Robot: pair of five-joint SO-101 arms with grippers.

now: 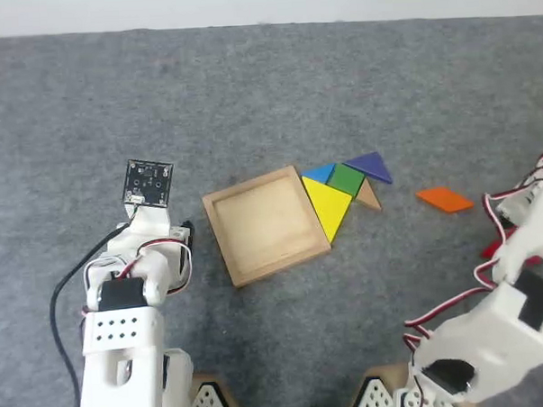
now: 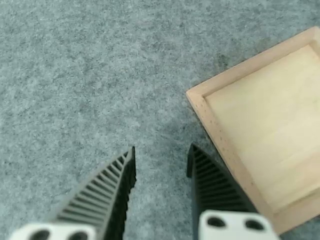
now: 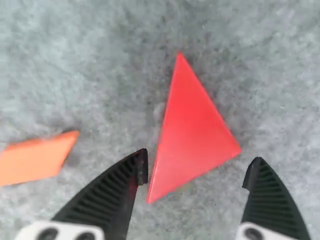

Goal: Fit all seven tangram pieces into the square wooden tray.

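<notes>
The square wooden tray (image 1: 268, 223) sits tilted in the middle of the grey carpet (image 1: 249, 96), and all seven pieces lie outside it. At its 3 o'clock the yellow triangle (image 1: 328, 205) lies against the tray's rim. The blue triangle (image 1: 320, 173), green square (image 1: 346, 179) and purple triangle (image 1: 371, 167) are packed together at about 2 o'clock. The tan triangle (image 1: 369, 196) is tucked beside the yellow one. Farther out at 3 o'clock, well apart from that cluster, lies the orange parallelogram (image 1: 444, 199).

The left gripper (image 2: 160, 165) hangs over bare carpet at the tray's 9 o'clock, just beside one corner. Its jaws are parted with nothing between them.

The right gripper (image 3: 200, 160) is out at roughly 4 o'clock from the tray. Its jaws are spread wide on either side of the red triangle (image 3: 192, 135), which lies flat on the carpet. One finger (image 3: 125, 185) looks very close to the triangle's edge, and the other stands clear of it. The orange piece lies near that same finger.
</notes>
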